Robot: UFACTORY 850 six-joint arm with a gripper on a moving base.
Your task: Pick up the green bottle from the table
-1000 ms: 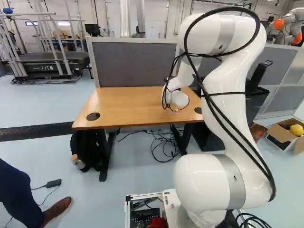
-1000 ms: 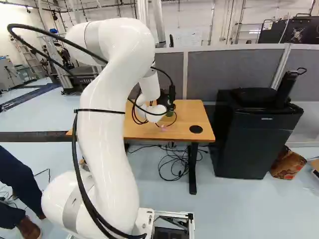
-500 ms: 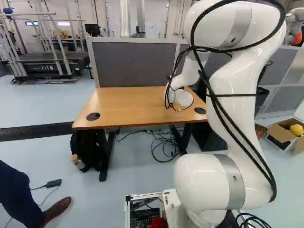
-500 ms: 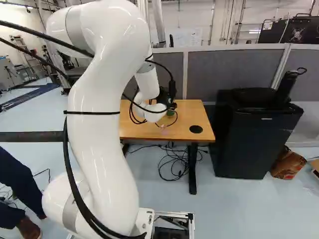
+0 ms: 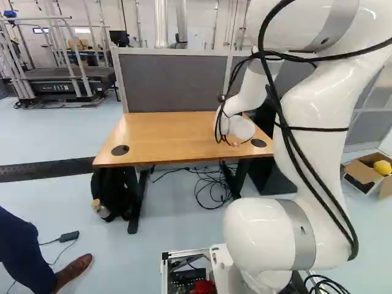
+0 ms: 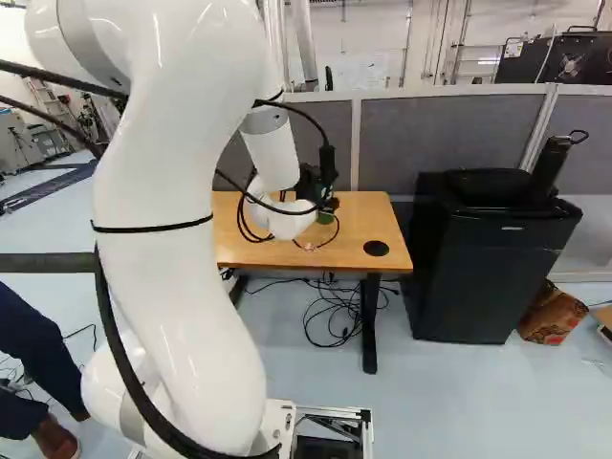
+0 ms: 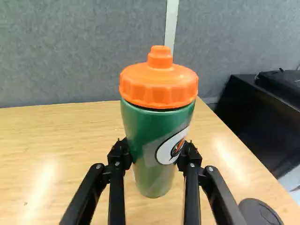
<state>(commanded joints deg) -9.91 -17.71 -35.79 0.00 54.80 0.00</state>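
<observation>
In the right base view my gripper (image 6: 328, 202) is over the right part of the wooden table (image 6: 361, 222), mostly behind the white wrist. A bit of the green bottle (image 6: 326, 218) shows just below it. From the wrist, the bottle (image 7: 149, 123) is upright with an orange cap, and the gripper (image 7: 155, 153) is shut on its middle, one black finger against each side. The bottle's base shows below the fingers; whether it touches the tabletop I cannot tell. The left base view hides both behind the wrist.
A grey partition (image 5: 174, 82) stands behind the table. Right of the table is a black cabinet (image 6: 492, 268). Cables (image 6: 335, 311) lie under it, a backpack (image 5: 116, 193) by its left leg. A person's leg and shoe (image 5: 73, 274) show at the left.
The upper arm and elbow have swung, rightward in the left base view and leftward in the right one. The wrist has shifted slightly right in the left base view. The base has stayed put.
</observation>
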